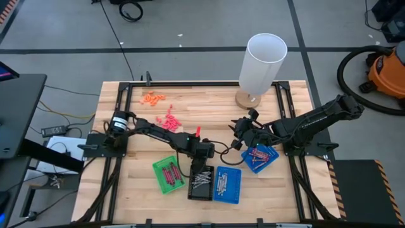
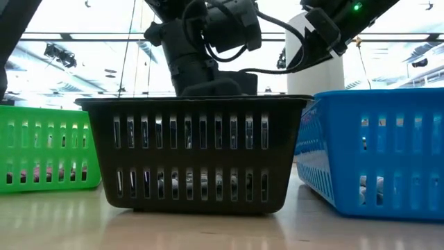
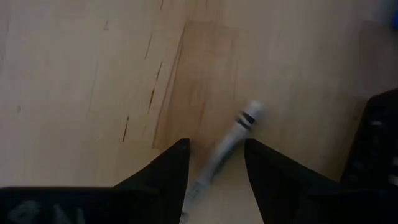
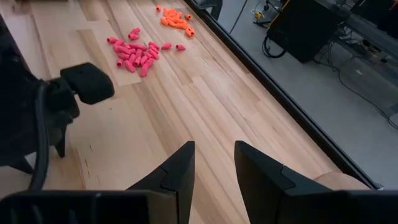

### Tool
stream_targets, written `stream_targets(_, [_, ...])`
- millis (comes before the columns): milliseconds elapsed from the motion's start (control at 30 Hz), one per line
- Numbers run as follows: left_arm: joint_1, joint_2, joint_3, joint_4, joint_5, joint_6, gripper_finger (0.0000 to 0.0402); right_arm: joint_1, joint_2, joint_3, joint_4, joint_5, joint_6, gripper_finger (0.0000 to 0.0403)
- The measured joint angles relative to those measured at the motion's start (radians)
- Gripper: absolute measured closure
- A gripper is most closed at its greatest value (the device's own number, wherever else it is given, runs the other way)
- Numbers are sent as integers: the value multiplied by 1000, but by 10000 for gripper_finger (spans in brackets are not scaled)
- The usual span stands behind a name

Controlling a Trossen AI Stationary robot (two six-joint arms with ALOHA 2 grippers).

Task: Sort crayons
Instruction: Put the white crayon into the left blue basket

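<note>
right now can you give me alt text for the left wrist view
A silvery grey crayon lies slanted on the pale wooden table, its lower end between the left gripper's two open dark fingers. A black tray edge shows at one side.

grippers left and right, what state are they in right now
Left gripper: open, a silvery grey crayon lying between its fingers, not gripped.
Right gripper: open, holding nothing.

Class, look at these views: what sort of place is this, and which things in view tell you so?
Probably a robotics lab or workshop: a wooden table with two arms mounted on it, loose cables on the grey floor, and an orange shop vacuum beside it.
</note>
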Motion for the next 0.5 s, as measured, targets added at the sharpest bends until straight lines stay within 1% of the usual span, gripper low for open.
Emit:
stream_targets(200, [0, 7, 2, -2, -1, 0, 245, 0, 12, 0, 13, -6, -17, 281])
stream_targets(400, [0, 16, 3, -1, -4, 0, 267, 0, 30, 0, 12, -6, -18, 281])
stream_targets(500, [0, 17, 3, -1, -21, 1, 283, 0, 38, 0, 26, -7, -18, 281])
